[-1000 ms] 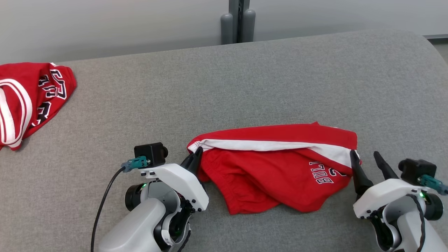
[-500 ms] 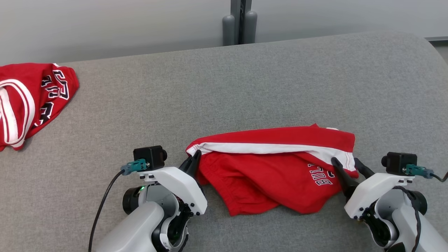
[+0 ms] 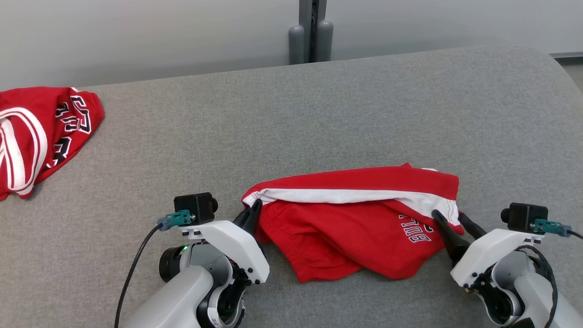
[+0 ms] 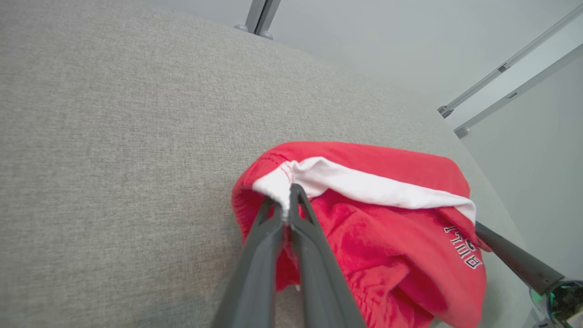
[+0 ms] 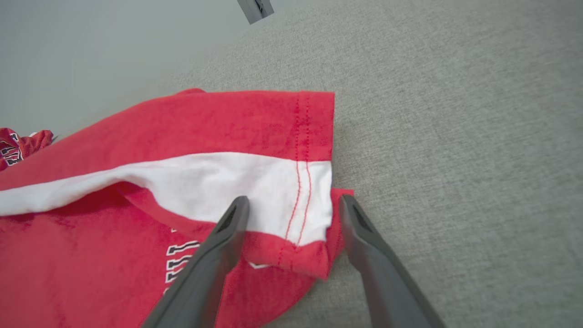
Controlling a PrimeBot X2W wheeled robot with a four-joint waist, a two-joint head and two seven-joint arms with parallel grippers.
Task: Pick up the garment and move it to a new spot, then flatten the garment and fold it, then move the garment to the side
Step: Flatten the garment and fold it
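Since a second ago, the right gripper (image 3: 447,213) slides inward in the head view, fingers spread astride the right hem corner of the garment (image 3: 355,228), which lies on the grey surface (image 3: 319,114). In the left wrist view, the left gripper (image 4: 283,199) pinches the white band. In the right wrist view, the corner sits between the open fingers; it should close deep, catching both layers.

Red garment (image 3: 355,237) with a white band and black-and-white lettering, on grey fabric surface (image 3: 319,114).

Head view looks down, wrist views close, sharing the garment (image 3: 355,228)
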